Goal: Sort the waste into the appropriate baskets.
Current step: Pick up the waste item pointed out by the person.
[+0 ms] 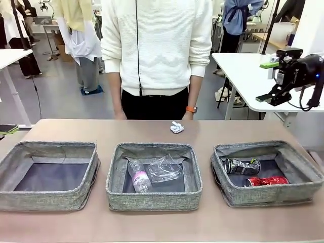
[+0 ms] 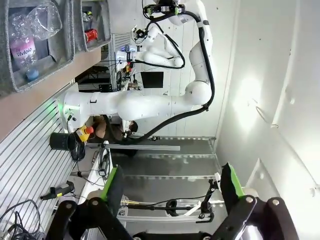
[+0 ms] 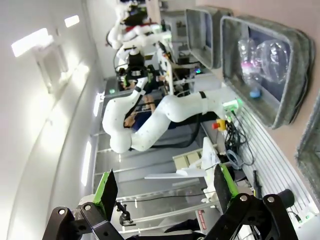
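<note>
We see three grey woven baskets in a row across the lower front view. The left basket [image 1: 50, 174] holds nothing; the middle basket [image 1: 154, 174] holds a clear plastic bottle with pink label [image 1: 138, 176] beside a clear plastic cup [image 1: 163, 169]; the right basket [image 1: 266, 172] holds a crushed dark can [image 1: 241, 166] and a red soda can [image 1: 267, 180]. A crumpled white paper wad [image 1: 176, 127] lies on the table [image 1: 76, 130] beyond, near the person [image 1: 157, 50]. Our right gripper [image 3: 165, 192] and left gripper [image 2: 172, 185] are raised, jaws spread, holding nothing.

Front view: even, bright overhead light, sharp, baskets [image 1: 154, 177] casting soft shadows on table [image 1: 162, 223]. Both wrist views: wide-angle bending at edges; ceiling lights glaring, washing out white walls, w/ fingers [image 3: 106, 187] staying sharp.
</note>
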`<state>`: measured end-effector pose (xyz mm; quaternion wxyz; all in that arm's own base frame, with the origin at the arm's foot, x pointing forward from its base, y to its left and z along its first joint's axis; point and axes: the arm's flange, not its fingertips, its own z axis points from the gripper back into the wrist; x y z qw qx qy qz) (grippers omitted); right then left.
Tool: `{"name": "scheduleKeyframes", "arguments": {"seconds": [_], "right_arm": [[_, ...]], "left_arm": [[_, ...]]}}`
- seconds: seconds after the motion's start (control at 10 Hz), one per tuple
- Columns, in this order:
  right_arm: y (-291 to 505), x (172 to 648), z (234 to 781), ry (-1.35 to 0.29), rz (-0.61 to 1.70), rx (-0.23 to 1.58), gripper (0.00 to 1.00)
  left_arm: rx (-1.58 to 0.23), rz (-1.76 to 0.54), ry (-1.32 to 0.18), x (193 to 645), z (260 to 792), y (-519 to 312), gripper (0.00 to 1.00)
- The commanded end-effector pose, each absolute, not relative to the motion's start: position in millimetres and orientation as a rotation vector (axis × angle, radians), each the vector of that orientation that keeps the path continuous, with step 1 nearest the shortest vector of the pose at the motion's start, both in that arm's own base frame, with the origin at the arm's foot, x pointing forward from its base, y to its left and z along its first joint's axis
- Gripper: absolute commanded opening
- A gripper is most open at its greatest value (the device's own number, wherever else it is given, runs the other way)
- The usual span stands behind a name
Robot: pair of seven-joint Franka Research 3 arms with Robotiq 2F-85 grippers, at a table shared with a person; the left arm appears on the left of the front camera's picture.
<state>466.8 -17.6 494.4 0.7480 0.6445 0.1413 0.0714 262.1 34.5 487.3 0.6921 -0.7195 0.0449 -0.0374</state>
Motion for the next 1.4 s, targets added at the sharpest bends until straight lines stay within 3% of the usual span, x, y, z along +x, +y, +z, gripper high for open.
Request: {"name": "scheduleKeyframes", "arguments": {"seconds": [0.0,1.3], "right_arm": [[-18.2,466.9,498.5,0.315,0.171,1.392,1.0],[-18.2,466.9,498.5,0.315,0.171,1.392,1.0]], "left_arm": [[-1.625,-0.106,0.083,262.3,491.3,34.7,1.0],[-1.625,-0.106,0.083,262.3,491.3,34.7,1.0]]}}
